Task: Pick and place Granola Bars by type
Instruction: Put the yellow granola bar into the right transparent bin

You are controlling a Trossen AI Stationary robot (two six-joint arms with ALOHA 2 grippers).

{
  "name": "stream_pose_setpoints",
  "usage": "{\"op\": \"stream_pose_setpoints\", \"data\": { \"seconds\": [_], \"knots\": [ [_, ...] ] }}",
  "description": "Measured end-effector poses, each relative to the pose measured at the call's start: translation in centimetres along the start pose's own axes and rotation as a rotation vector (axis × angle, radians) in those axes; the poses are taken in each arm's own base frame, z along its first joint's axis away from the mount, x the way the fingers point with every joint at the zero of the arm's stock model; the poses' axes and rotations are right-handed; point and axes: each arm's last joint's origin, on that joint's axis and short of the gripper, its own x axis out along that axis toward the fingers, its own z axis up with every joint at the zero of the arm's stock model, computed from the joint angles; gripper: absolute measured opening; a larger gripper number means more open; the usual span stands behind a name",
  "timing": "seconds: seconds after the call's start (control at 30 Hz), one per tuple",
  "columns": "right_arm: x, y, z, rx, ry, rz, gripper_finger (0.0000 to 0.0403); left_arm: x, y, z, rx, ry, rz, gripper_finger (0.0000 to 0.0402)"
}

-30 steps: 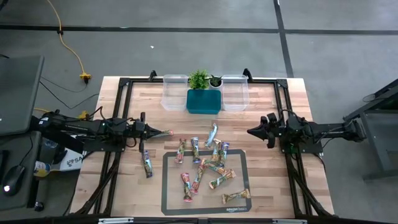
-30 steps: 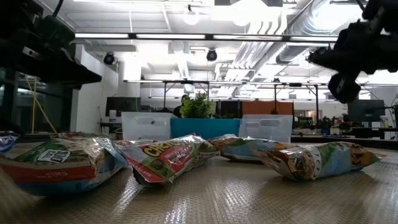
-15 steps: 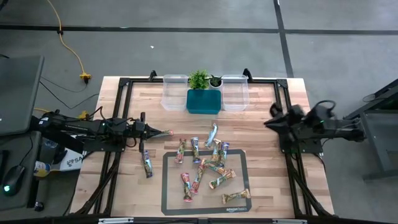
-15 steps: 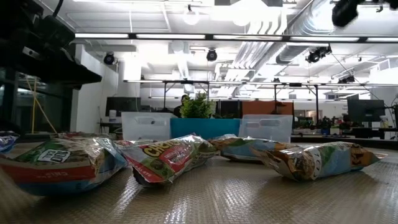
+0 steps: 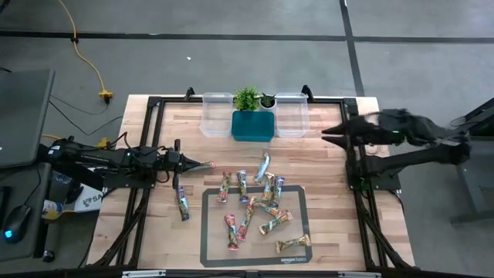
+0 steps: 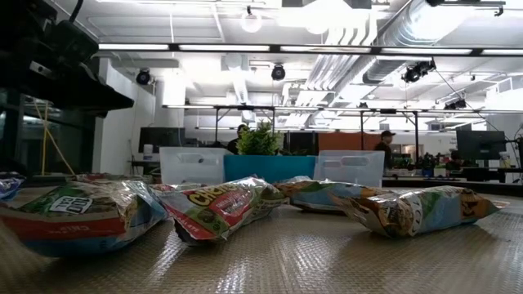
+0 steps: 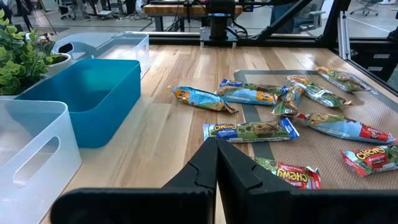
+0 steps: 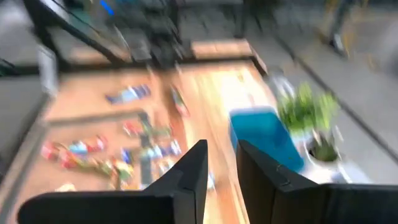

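Several granola bars (image 5: pixel 258 205) in shiny red, green, blue and tan wrappers lie flat, scattered on a grey mat (image 5: pixel 212 247) and on the wood around it. One bar (image 5: pixel 183 202) lies apart, left of the mat. In the low view the bars (image 6: pixel 216 208) fill the foreground. My left gripper (image 5: pixel 207 164) is shut and empty, low over the table left of the bars (image 7: pixel 249 129), its fingers (image 7: pixel 216 152) pointing at them. My right gripper (image 5: pixel 326 133) is raised by the table's right side, open and empty, and looks down on the bars (image 8: pixel 93 155).
Against the far edge stand two clear bins (image 5: pixel 217 114) (image 5: pixel 292 114), a teal bin (image 5: pixel 252 126) between them, and small green plants (image 5: pixel 247 98). Black frame rails (image 5: pixel 359 193) run along the table's sides. A person (image 6: pixel 386 147) stands in the room beyond.
My right arm has risen from low over the table's right side, swung toward the far edge, and left the low view. The bars and my left arm have stayed where they were.
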Motion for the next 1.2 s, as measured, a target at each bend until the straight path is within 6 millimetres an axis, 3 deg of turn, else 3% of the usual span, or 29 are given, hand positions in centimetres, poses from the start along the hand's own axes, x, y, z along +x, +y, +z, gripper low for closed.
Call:
{"op": "stream_pose_setpoints", "data": {
  "seconds": [0.13,0.23,0.33,0.6,0.77,0.97,1.2],
  "knots": [
    [4.0,0.8,2.0,0.101,0.151,-0.074,0.0069,0.0,0.0,0.0,0.0,-0.001,0.0,0.0001],
    [7.3,1.5,2.5,0.203,0.242,-0.067,0.0069,0.0,0.0,0.0,0.0,0.0,0.0,0.0001],
    [10.7,2.4,2.3,0.195,0.344,-0.019,0.0069,0.0,0.0,0.0,0.0,-0.001,0.0,0.0001],
    [18.9,5.4,-1.8,-0.344,0.625,0.266,0.0069,0.0,0.0,0.0,0.0,0.0,0.0,0.0001],
    [22.9,6.7,-4.4,-0.589,0.7,0.266,0.0069,0.0,0.0,0.0,0.0,0.0,0.0,0.0001],
    [26.6,7.2,-6.6,-0.754,0.717,0.199,0.0069,0.0,0.0,0.0,0.0,0.0,0.0,0.0001],
    [28.6,7.2,-7.6,-0.826,0.703,0.18,0.0069,0.0,0.0,0.0,0.0,0.0,0.0,0.0001]
  ]
}}
